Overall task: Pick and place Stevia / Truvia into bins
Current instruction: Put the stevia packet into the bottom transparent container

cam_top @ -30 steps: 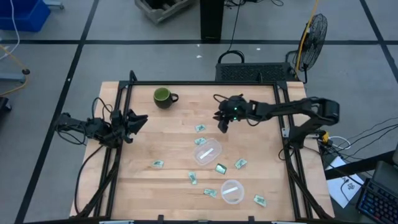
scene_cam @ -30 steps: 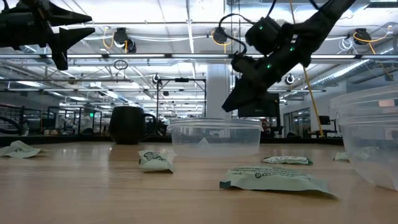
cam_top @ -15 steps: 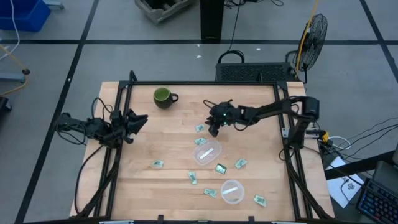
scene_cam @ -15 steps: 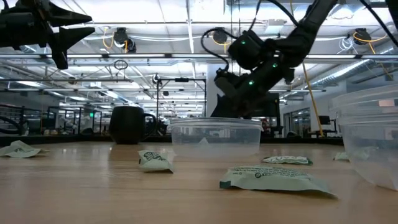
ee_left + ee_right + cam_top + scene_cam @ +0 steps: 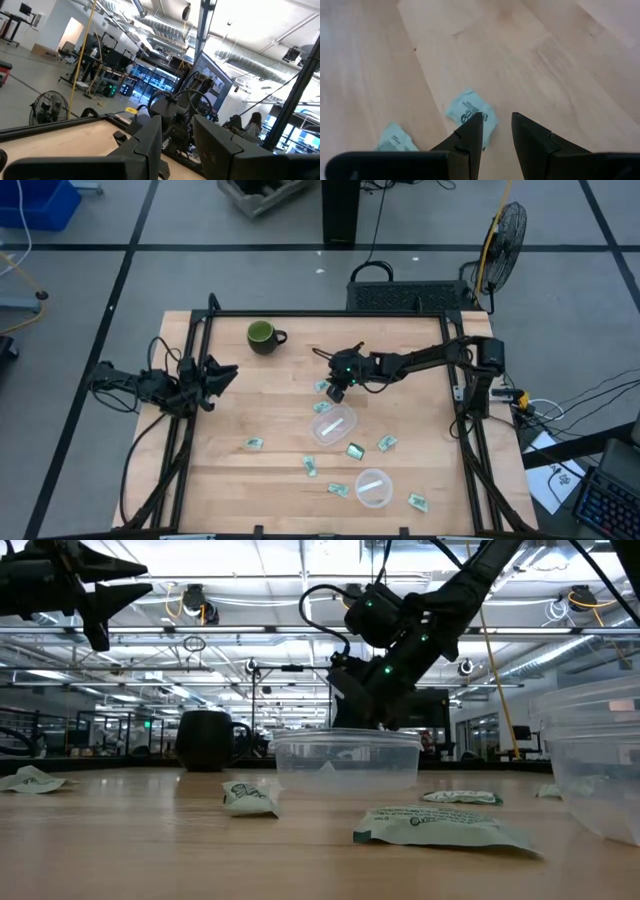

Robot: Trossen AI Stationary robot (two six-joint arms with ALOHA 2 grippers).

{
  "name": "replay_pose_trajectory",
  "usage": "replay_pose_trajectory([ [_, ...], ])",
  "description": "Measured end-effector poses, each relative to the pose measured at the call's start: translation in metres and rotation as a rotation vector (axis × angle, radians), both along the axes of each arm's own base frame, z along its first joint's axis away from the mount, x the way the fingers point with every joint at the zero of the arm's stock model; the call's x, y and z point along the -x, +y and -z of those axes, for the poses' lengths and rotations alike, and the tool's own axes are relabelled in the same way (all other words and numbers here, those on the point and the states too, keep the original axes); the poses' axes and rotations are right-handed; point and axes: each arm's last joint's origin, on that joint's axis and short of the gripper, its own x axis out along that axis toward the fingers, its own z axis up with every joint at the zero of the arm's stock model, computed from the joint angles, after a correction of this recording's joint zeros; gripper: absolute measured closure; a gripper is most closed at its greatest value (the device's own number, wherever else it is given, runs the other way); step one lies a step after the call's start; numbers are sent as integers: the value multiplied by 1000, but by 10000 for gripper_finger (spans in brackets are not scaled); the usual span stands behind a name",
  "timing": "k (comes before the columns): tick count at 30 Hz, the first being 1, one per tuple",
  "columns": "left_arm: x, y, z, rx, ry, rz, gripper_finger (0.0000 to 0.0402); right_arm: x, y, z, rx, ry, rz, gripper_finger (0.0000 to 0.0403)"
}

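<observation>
Right gripper [image 5: 334, 387]: over the table's middle, just above a packet [image 5: 471, 114]; its two fingers [image 5: 468, 134] stand parted with a narrow gap and nothing between them.
Right arm pose: stretched long and low from its base at the table's right edge, reaching across toward the mug side, wrist tipped down at the wood.
Packet under the gripper: light green and white, flat on the table, just beside the far rim of the nearer-centre bin.
Second packet [image 5: 396, 139]: near the first, apart from it.
Stevia / Truvia count: eight packets [image 5: 254, 444] seen from above, all lying loose on the table around the two bins.
Bins count: two clear tubs, one oblong and one round; one bin [image 5: 334, 424] at mid-table, the other bin [image 5: 373, 487] nearer the front edge. Each shows a pale strip inside; whether that is a packet I cannot tell.
Left gripper [image 5: 222, 371]: at the table's left edge, raised off the wood, fingers [image 5: 146, 141] parted, holding nothing.
Left arm pose: folded and raised beside the left frame rail, waiting.
Mug [image 5: 263, 336]: one, dark green, near the far edge.
</observation>
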Motion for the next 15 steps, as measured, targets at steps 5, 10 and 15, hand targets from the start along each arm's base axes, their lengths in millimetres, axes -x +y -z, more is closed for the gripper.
replay_pose_trajectory([
  [5,0,0,0,-1,2,0,284,-1,6,6,-16,19,2,307],
  [10,0,0,0,-1,2,1,284,-4,8,24,5,65,6,307],
  [15,0,0,1,-4,10,2,284,-8,6,28,9,31,10,307],
])
